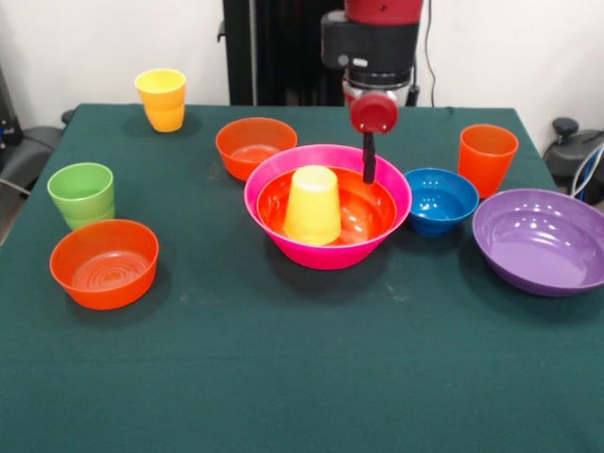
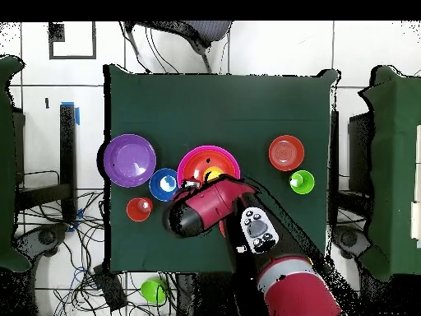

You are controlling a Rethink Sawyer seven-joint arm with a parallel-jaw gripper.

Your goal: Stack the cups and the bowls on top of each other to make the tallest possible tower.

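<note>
The tower stands mid-table: a large pink bowl [image 1: 327, 247] [image 2: 208, 153] holds a large orange bowl [image 1: 363, 209], and a yellow cup [image 1: 312, 205] [image 2: 213, 174] sits upside down in that. In the front view my gripper [image 1: 369, 175] hangs over the far right rim of these bowls, right of the yellow cup and apart from it. I cannot see whether it is open or shut. A blue bowl [image 1: 440, 200] [image 2: 164, 183] sits just beside the pink one. In the overhead view my arm [image 2: 210, 206] covers the gripper.
Loose on the cloth are a purple bowl [image 1: 542, 241] [image 2: 129, 160], an orange cup [image 1: 487, 159] [image 2: 139, 209], a green cup [image 1: 82, 194] [image 2: 302, 182], a second yellow cup [image 1: 161, 99] and two small orange bowls [image 1: 105, 262] [image 1: 256, 146].
</note>
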